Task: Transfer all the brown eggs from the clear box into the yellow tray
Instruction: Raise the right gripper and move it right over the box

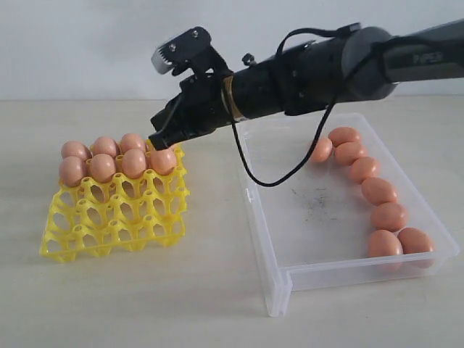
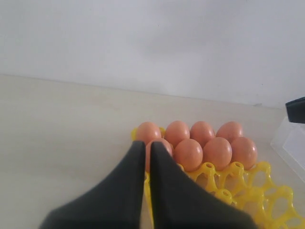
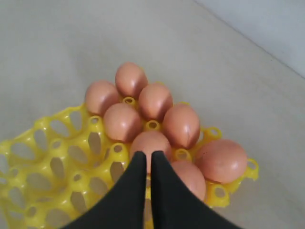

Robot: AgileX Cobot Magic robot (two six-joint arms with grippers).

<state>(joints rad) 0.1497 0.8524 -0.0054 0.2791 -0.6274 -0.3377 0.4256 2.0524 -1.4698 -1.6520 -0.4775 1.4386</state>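
Note:
The yellow tray (image 1: 109, 225) sits on the left of the table. Its far two rows hold several brown eggs (image 1: 133, 162). My right gripper (image 1: 156, 139) reaches across from the right. It hangs just above the tray's far right corner, shut and empty. In the right wrist view its fingertips (image 3: 145, 155) sit over an egg (image 3: 150, 143) resting in the tray (image 3: 57, 157). The left gripper (image 2: 147, 144) is shut with nothing in it. It points at the eggs (image 2: 188, 153) from beside the tray (image 2: 238, 181). More brown eggs (image 1: 378, 190) lie along the right wall of the clear box (image 1: 312, 217).
The near rows of tray cells stand open, with blunt pegs between them. A black cable (image 1: 254, 174) loops down from the right arm over the box's left wall. A corner of the box (image 2: 291, 143) shows at the edge of the left wrist view.

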